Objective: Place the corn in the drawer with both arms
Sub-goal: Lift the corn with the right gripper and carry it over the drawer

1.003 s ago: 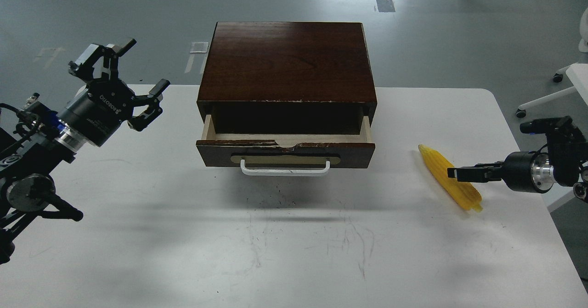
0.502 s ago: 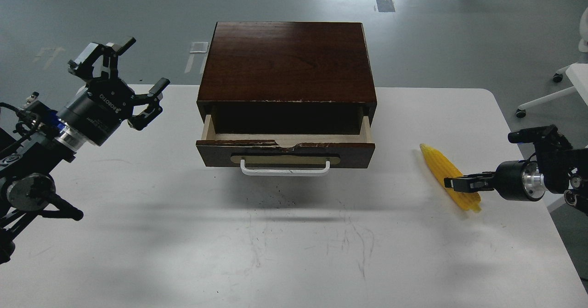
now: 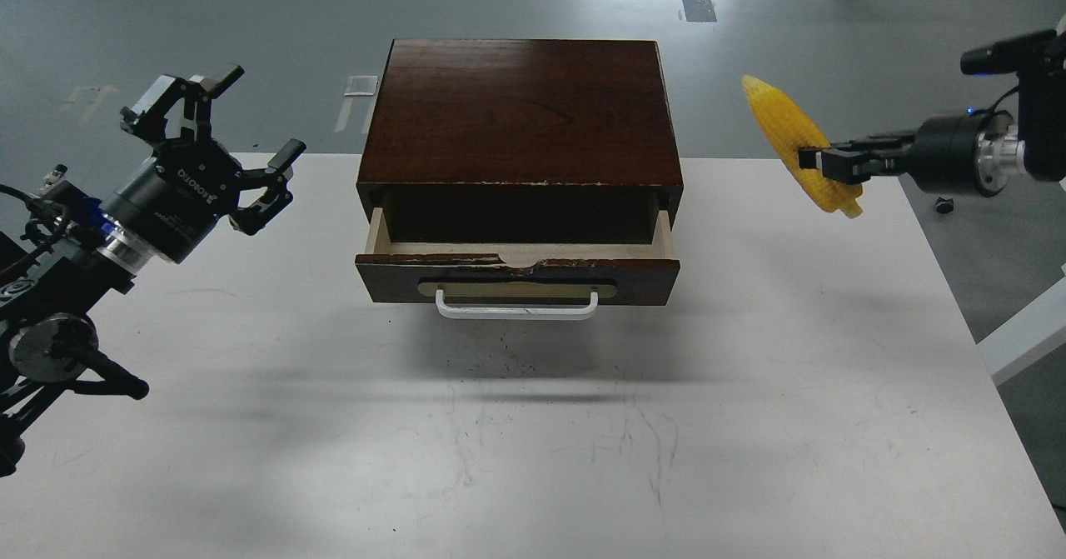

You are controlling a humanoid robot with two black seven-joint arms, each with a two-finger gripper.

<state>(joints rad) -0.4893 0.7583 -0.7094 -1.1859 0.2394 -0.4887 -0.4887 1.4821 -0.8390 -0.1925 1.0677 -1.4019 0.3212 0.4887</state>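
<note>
The yellow corn hangs in the air right of the cabinet, held near its lower end by my right gripper, which is shut on it well above the table. The drawer is pulled partly open at the front of the dark wooden cabinet; it has a white bar handle, and the pale strip of its inside that shows holds nothing. My left gripper is open and empty, raised above the table's left side, well left of the drawer.
The white table carries only the cabinet. Its right edge lies below my right arm. Grey floor lies behind, with white furniture legs at the far right.
My right gripper closed on the corn where it lay on the table and has lifted it up and slightly back. The left arm has barely moved.
</note>
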